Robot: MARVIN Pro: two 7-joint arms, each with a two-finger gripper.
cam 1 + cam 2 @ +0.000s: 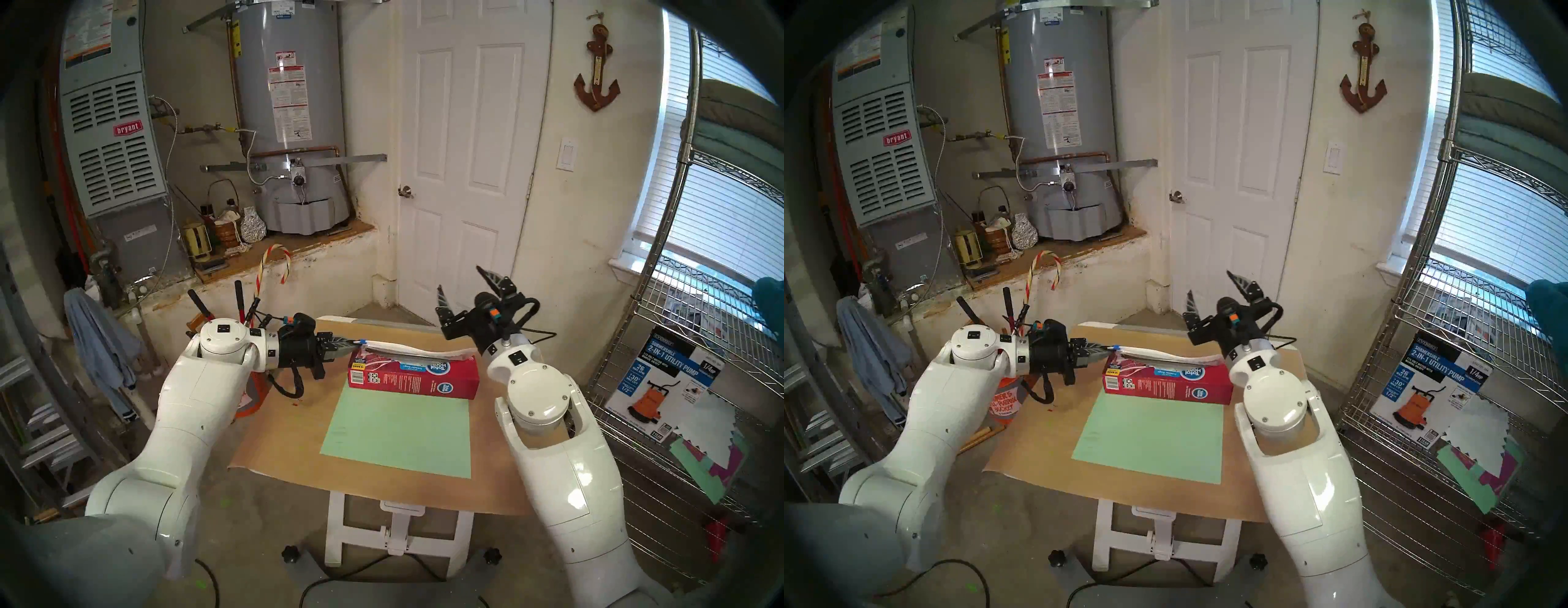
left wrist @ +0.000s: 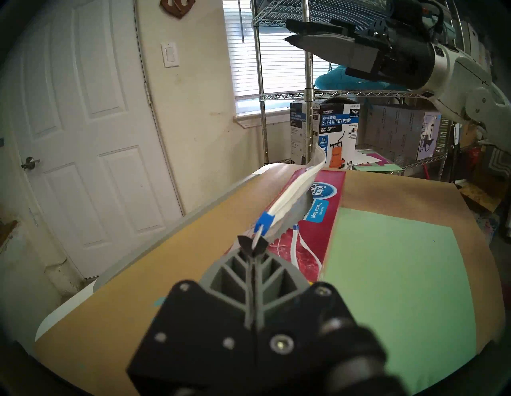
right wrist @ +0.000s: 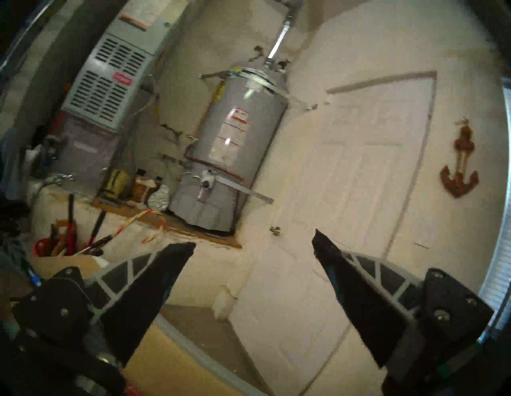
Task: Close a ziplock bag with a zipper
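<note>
Nearest the robot, a pale green sheet (image 1: 399, 429) lies flat on the brown paper-covered worktop (image 1: 288, 441), its far edge just beside a red cardboard box (image 1: 418, 375) with blue round logos that lies on its long side across the worktop. Above the box's top face, the ziplock bag (image 1: 418, 351) is held edge-on, stretched roughly level from left to right, its whitish top band wavy and sagging toward the box at the right end; whether it touches the box there cannot be told. The left gripper (image 1: 348, 344) reaches in from the left, pointing slightly downward, its jaws closed together on the left end of the bag's top band. In the left wrist view the fingertips (image 2: 246, 244) pinch the white track, with the zipper (image 2: 263, 222), a small blue slider, sitting on the track just beyond them at that left end of the bag. The right gripper (image 1: 460, 282) hangs in the air above and beyond the right end of the box, clear of the bag, tilted upward toward the white door (image 1: 462, 140), its two fingers spread wide with nothing between them. Behind the worktop stands a grey water heater (image 1: 288, 114) on a raised ledge.
</note>
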